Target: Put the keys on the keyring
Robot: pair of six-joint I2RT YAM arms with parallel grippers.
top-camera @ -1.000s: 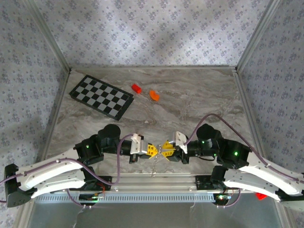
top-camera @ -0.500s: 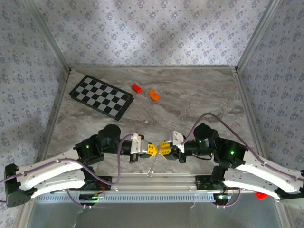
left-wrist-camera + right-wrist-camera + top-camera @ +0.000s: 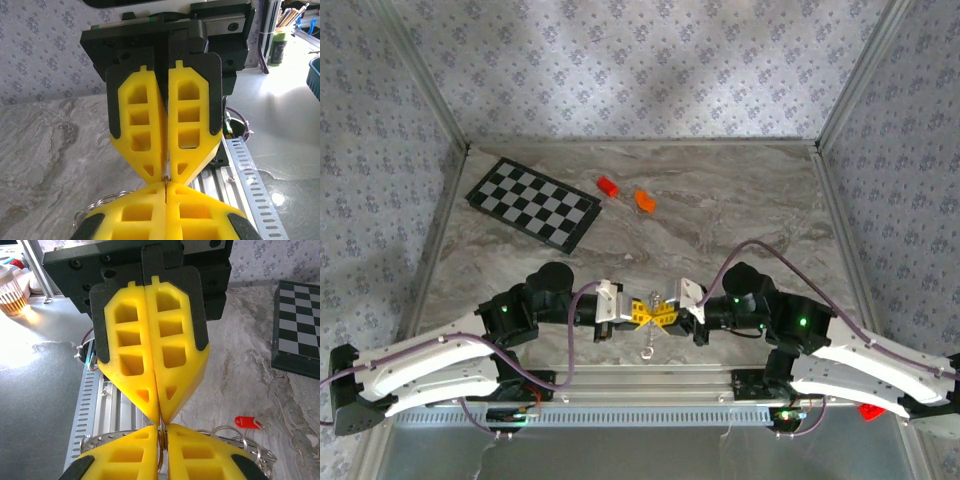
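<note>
Tip to tip, our left end effector (image 3: 165, 187) pinches the keyring and our right end effector (image 3: 162, 432) closes on it (image 3: 260, 455); the red key (image 3: 247, 421) lies flat beside it.

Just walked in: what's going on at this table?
Two robot arms meet tip to tip near the front edge of the table. The left gripper is shut and the right gripper is still closing on the thin keyring between them. A small red-headed key lies on the marble nearby, apparently not yet threaded.
</note>
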